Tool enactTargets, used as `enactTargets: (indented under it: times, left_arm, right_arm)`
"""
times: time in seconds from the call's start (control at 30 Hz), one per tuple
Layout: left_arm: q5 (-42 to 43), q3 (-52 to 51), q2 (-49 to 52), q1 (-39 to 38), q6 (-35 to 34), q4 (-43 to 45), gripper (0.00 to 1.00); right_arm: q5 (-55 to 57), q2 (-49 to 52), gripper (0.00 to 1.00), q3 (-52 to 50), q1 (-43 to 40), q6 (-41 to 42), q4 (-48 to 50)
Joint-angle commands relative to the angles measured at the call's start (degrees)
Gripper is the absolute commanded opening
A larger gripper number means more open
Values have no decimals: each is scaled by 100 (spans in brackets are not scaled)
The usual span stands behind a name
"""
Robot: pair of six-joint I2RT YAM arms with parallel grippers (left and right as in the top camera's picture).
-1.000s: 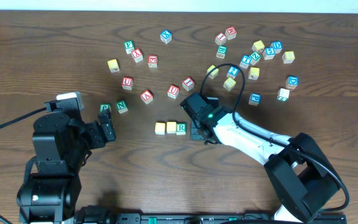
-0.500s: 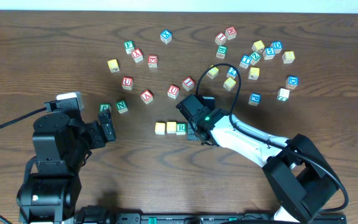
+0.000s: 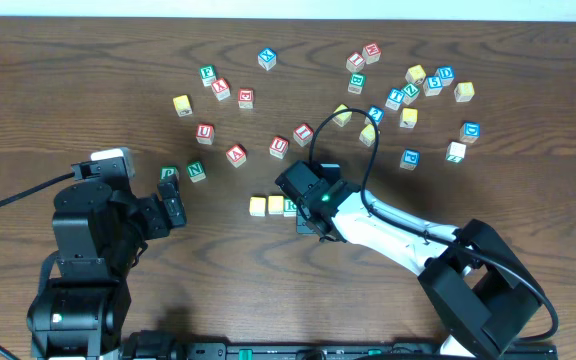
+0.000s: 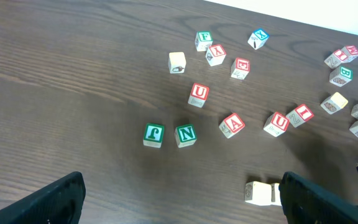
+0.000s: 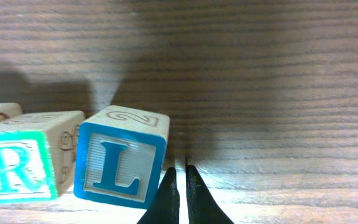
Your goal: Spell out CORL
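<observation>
Two yellow-faced cubes lie in a row with the green R cube to their right. In the right wrist view the R cube sits side by side with the blue L cube, which is slightly turned. My right gripper is shut and empty, its tips on the table just right of the L cube. In the overhead view the right gripper covers the L cube. My left gripper is open and empty, left of the row. Several yellow cubes show in the left wrist view.
Green-lettered cubes lie beside the left gripper. Red-lettered cubes lie behind the row. Several more cubes are scattered at the back right. The right arm's cable loops over some of them.
My right gripper has slid left along the table toward the row, bringing the L cube up against the R cube. The left arm has not moved.
</observation>
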Motion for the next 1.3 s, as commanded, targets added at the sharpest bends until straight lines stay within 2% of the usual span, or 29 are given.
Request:
enactTargets:
  times: [0.0, 1.27]
  left_arm:
    - [-50, 138, -15, 33, 50, -2, 98]
    - [-50, 138, -15, 33, 50, -2, 98]
  right_arm:
    - [389, 50, 1, 61, 44, 92, 59]
    - [450, 50, 1, 61, 46, -304, 461]
